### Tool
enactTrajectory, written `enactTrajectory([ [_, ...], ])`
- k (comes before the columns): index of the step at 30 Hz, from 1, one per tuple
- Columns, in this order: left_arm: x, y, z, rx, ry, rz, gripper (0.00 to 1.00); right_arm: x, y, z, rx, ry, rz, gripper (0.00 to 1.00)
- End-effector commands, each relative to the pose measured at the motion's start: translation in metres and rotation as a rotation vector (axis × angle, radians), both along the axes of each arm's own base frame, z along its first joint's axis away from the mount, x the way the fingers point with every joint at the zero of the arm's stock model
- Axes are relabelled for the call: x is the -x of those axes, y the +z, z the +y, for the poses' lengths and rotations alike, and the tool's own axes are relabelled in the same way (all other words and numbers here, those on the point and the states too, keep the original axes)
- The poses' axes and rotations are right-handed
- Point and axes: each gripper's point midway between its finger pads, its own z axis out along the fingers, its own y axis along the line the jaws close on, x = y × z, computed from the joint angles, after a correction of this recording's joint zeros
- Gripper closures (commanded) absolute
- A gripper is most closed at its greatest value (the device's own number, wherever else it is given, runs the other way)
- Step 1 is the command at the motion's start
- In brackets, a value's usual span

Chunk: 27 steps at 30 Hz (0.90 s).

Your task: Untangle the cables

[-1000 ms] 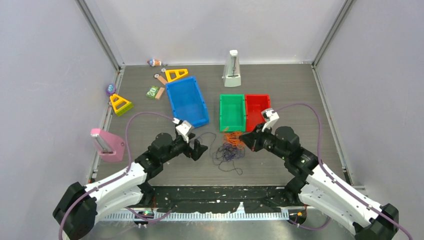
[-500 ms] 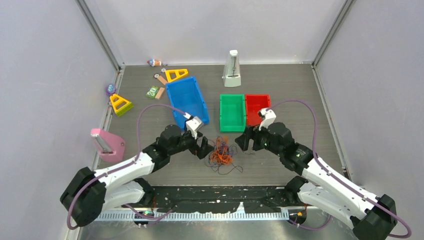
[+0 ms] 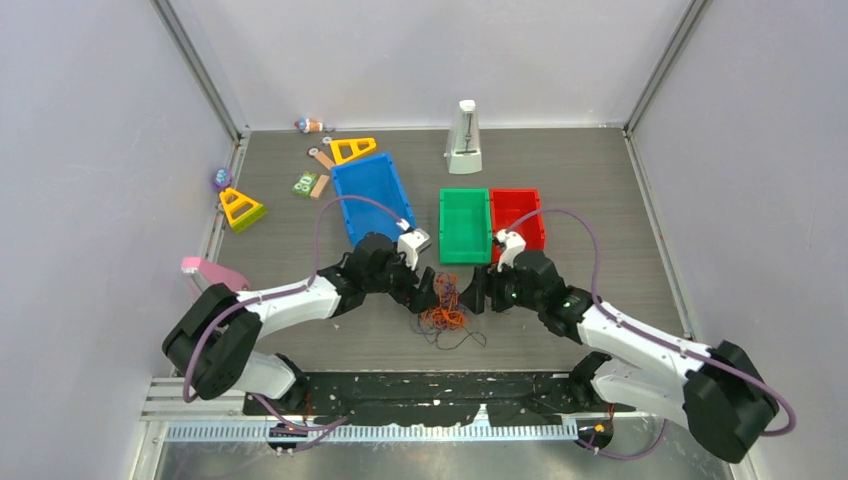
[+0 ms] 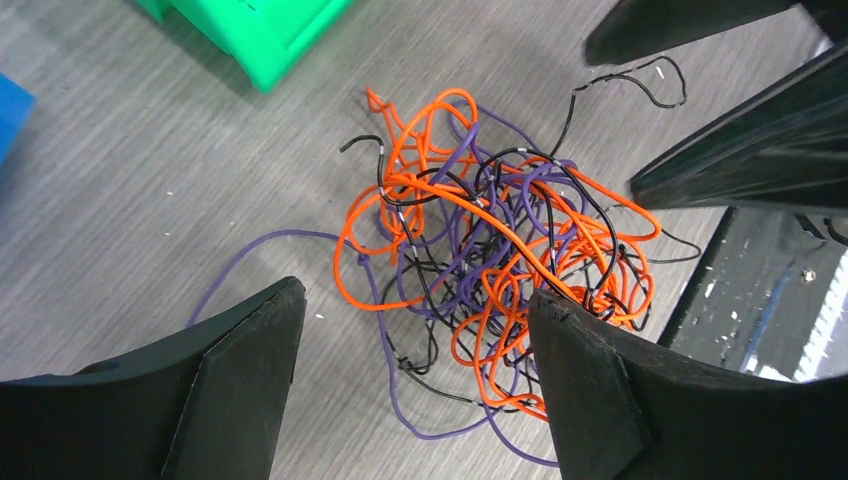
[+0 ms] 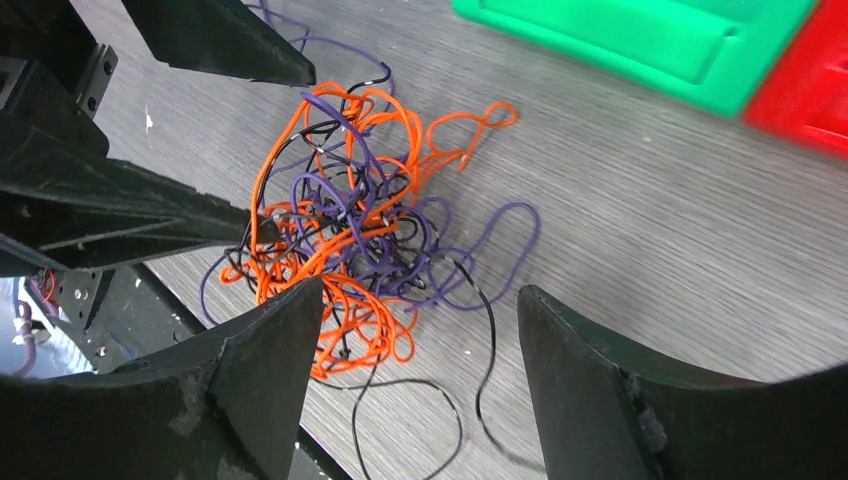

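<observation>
At frame centre, we find the cables (image 3: 441,312) knotted; left gripper (image 4: 415,300) and right gripper (image 5: 420,290) gape wide, empty. We advise pinching separate outer strands, then pulling apart.

Three bins (image 3: 465,225), perhaps a dozen cables (image 3: 443,310)

The cables (image 4: 490,270) have smooth, slightly shiny plastic sheaths in orange, purple and black. The surface (image 4: 130,180) is matt grey with a fine wood-like grain. The fingers (image 4: 240,390) of the left gripper (image 4: 415,295) are matt black plastic. Those of the right gripper (image 5: 422,290) look the same, with pale scuffs along rougher edges. The green bin (image 5: 640,40) and red bin (image 5: 810,90) are smooth moulded plastic with a soft sheen.
</observation>
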Motion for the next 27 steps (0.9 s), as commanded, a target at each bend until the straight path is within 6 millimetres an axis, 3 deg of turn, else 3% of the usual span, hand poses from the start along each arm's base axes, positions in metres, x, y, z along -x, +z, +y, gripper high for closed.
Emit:
enactTrajectory([
  [1,0.006,0.017,-0.019,0.083,-0.061,0.031,0.18,-0.005,0.006,0.032,-0.127,0.088,-0.013,0.23],
  [4,0.011,0.018,-0.028,0.111,-0.1,0.074,0.2,-0.008,0.004,0.043,-0.166,0.109,-0.006,0.26],
  [9,0.014,0.027,-0.036,0.173,-0.131,0.075,0.22,-0.01,-0.008,0.055,-0.141,0.114,0.005,0.4],
  [11,0.013,0.026,-0.038,0.176,-0.134,0.081,0.37,-0.011,-0.004,0.062,-0.161,0.125,-0.011,0.47],
  [14,0.013,0.023,-0.042,0.155,-0.148,0.112,0.72,-0.013,-0.001,0.065,-0.182,0.107,-0.027,0.58],
  [16,0.013,0.023,-0.042,0.149,-0.15,0.119,0.92,-0.017,0.002,0.064,-0.198,0.086,-0.045,0.72],
  [17,0.012,0.023,-0.042,0.148,-0.149,0.115,1.0,-0.017,0.003,0.063,-0.201,0.075,-0.049,0.89],
  [18,0.011,0.023,-0.04,0.145,-0.14,0.107,1.0,-0.02,0.002,0.059,-0.188,0.047,-0.054,0.92],
  [20,0.007,0.025,-0.034,0.127,-0.109,0.073,1.0,-0.028,0.003,0.047,-0.152,-0.024,-0.068,0.94],
  [21,0.005,0.025,-0.029,0.113,-0.085,0.051,1.0,-0.033,-0.007,0.033,-0.09,-0.102,-0.063,0.95],
  [22,-0.002,0.025,-0.022,0.093,-0.04,0.019,1.0,-0.038,-0.004,0.023,-0.072,-0.16,-0.072,0.95],
  [23,-0.008,0.026,-0.015,0.075,0.003,-0.012,1.0,-0.042,-0.016,-0.002,0.018,-0.269,-0.059,0.95],
  [24,-0.014,0.027,-0.006,0.059,0.052,-0.045,1.0,-0.044,-0.012,-0.012,0.023,-0.337,-0.062,0.95],
  [25,-0.02,0.028,0.004,0.041,0.106,-0.074,1.0,-0.044,-0.024,-0.041,0.124,-0.447,-0.054,0.95],
  [26,-0.026,0.031,0.016,0.025,0.171,-0.111,1.0,-0.045,-0.018,-0.052,0.116,-0.523,-0.054,0.95],
  [27,-0.033,0.032,0.028,0.004,0.236,-0.141,1.0,-0.042,-0.025,-0.08,0.208,-0.624,-0.058,0.95],
])
